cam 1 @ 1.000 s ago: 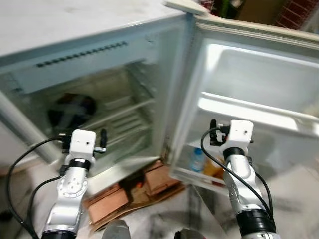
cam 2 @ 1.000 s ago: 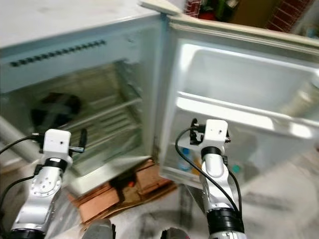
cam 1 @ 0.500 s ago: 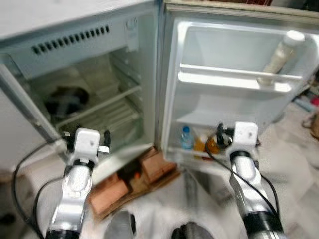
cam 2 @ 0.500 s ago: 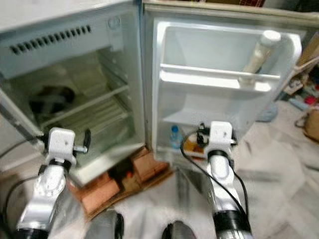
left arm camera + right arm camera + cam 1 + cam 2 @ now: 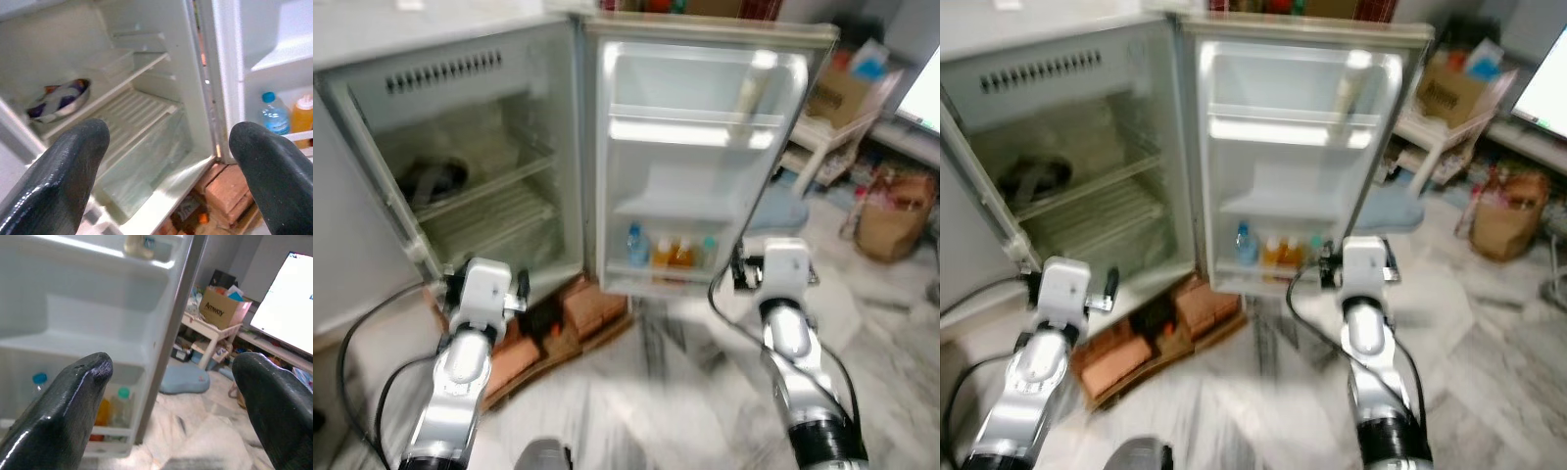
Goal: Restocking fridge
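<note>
We face the fridge point(image 5: 460, 127) with its door point(image 5: 700, 147) swung fully open to our right. Both arms are raised ahead of us, clear of the cabinet. Our left gripper point(image 5: 166, 161) has its fingers spread wide and carries nothing; it points at the lower shelves. Our right gripper point(image 5: 171, 406) is likewise spread wide and empty, aimed at the edge of the door.

Cabinet interior: a silver bowl point(image 5: 58, 98) with purple and white contents sits on the upper wire shelf point(image 5: 112, 90). Lower door rack point(image 5: 671, 269): a clear water bottle point(image 5: 636, 245) with a blue cap stands just beside orange bottles point(image 5: 674, 253), with a green-capped bottle point(image 5: 120, 406) at the outer end. Upper door rack: a pale tall bottle point(image 5: 751, 93).

The fridge base rests on bricks point(image 5: 582, 308). Beyond the door: a cardboard box point(image 5: 222, 308), a white low table point(image 5: 205, 335), a bright screen point(image 5: 288, 303).
</note>
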### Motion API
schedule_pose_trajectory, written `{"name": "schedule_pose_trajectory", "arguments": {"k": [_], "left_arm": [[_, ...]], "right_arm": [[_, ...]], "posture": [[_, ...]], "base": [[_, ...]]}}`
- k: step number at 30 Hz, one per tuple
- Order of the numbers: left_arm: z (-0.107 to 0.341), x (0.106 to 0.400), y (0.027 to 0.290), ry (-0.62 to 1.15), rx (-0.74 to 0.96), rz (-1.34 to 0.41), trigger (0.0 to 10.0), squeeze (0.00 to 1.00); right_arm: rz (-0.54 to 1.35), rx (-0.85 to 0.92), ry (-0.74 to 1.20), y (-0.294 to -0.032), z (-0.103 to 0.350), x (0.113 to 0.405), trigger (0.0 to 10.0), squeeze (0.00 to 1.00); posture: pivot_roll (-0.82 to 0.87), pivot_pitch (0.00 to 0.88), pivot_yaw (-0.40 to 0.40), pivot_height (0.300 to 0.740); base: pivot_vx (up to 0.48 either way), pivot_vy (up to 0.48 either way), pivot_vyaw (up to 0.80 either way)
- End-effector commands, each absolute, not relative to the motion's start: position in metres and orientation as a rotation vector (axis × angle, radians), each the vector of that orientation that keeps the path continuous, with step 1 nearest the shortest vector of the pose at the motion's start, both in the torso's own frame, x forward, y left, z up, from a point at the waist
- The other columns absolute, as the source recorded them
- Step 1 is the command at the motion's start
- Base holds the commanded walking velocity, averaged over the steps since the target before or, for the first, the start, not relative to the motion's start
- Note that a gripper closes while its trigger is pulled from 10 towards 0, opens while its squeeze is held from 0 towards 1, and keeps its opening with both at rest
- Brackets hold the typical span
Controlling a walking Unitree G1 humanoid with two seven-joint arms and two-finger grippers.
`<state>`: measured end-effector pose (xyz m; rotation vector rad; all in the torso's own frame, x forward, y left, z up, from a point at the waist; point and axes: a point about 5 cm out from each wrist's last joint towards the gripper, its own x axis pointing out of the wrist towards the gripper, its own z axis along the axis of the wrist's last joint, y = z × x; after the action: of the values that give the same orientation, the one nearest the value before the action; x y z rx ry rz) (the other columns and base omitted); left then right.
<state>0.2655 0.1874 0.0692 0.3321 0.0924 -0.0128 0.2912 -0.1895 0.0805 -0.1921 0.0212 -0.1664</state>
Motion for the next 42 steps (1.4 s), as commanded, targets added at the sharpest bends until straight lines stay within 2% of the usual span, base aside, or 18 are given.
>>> {"name": "schedule_pose_trajectory", "arguments": {"k": [1,12,18,26,33,36,42], "left_arm": [[0.070,0.267,0.192,0.100,0.344,0.000,10.0,0.00],[0.066,0.266,0.191,0.119,0.353,-0.011,10.0,0.00],[0.059,0.263,0.184,0.169,0.361,-0.088,10.0,0.00],[0.062,0.274,0.181,0.176,0.406,-0.147,10.0,0.00],[0.058,0.272,0.176,0.189,0.395,-0.128,10.0,0.00],[0.054,0.268,0.177,0.203,0.392,-0.113,10.0,0.00],[0.052,0.265,0.183,0.222,0.420,-0.091,10.0,0.00]], "right_arm": [[-0.136,-0.176,-0.010,-0.181,0.087,0.295,10.0,0.00],[-0.134,-0.121,-0.010,-0.182,0.085,0.294,10.0,0.00],[-0.200,-0.111,-0.008,-0.192,0.079,0.285,10.0,0.00],[-0.234,-0.095,0.024,-0.197,0.069,0.274,10.0,0.00],[-0.086,-0.068,0.077,-0.184,0.063,0.278,10.0,0.00],[0.052,-0.036,0.134,-0.171,0.057,0.284,10.0,0.00],[0.143,-0.065,0.069,-0.160,0.068,0.292,10.0,0.00]], "posture": [[0.06,0.050,-0.040,0.740],[0.06,0.048,-0.032,0.740],[0.03,0.051,0.042,0.740],[0.03,0.062,0.038,0.740],[0.05,0.065,-0.005,0.740],[0.06,0.061,-0.010,0.740],[0.08,0.063,-0.014,0.740]], "base": [[0.428,0.000,0.00],[0.424,0.000,0.00],[0.390,-0.273,0.00],[0.345,-0.329,0.00],[0.000,-0.464,0.00],[0.000,-0.480,0.00],[0.000,-0.476,0.00]]}}
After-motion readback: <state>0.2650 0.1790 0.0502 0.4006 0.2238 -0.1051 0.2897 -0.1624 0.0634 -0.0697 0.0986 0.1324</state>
